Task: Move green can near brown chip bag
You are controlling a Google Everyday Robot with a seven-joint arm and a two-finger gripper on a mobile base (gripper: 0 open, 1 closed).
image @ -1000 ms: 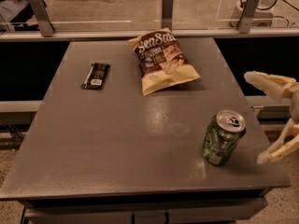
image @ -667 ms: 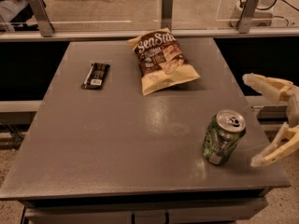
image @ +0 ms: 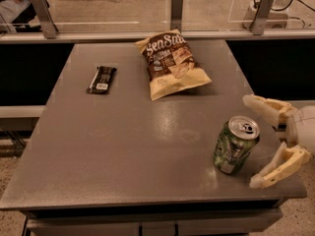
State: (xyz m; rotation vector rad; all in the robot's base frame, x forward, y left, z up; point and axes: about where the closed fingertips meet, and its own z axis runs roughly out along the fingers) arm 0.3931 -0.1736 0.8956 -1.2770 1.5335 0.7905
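The green can (image: 235,145) stands upright near the table's front right corner, silver top and pull tab showing. The brown chip bag (image: 171,63) lies flat at the table's far middle, dark brown centre with cream edges and white script. My gripper (image: 253,141) comes in from the right edge, open, with one cream finger (image: 266,108) behind the can and the other (image: 278,167) in front of it. The fingertips sit just right of the can and do not touch it.
A small flat black wrapped bar (image: 102,79) lies at the table's far left. The grey table (image: 123,146) ends just below the can. A rail with metal posts (image: 177,10) runs behind the table.
My gripper has moved a little to the left, towards the can. The can and the bag have not moved.
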